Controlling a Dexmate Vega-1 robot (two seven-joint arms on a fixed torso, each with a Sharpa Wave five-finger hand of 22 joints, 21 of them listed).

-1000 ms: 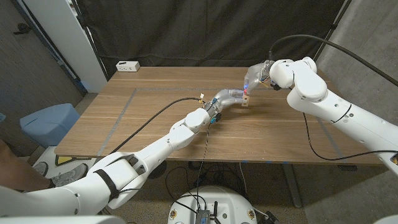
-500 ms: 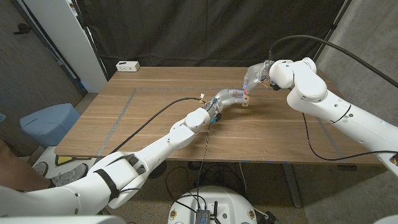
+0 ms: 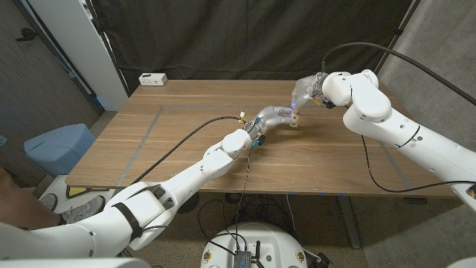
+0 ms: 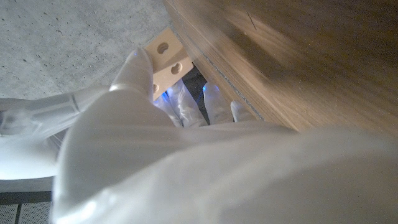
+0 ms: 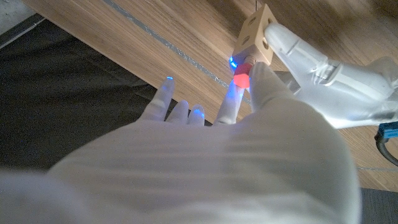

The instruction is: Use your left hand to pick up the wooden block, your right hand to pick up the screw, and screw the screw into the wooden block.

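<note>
Fingers of right hand (image 5: 205, 155) pinching screw (image 5: 242, 79), its axis toward left-held wooden block (image 5: 256, 38).

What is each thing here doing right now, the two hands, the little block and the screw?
wooden block: off the table, held by the left hand.
screw: red-headed, pinched by the right hand, against the block's side.
left hand: grips the block.
right hand: pinches the screw, other fingers spread.
white box: sits at the table's far left corner.
</note>
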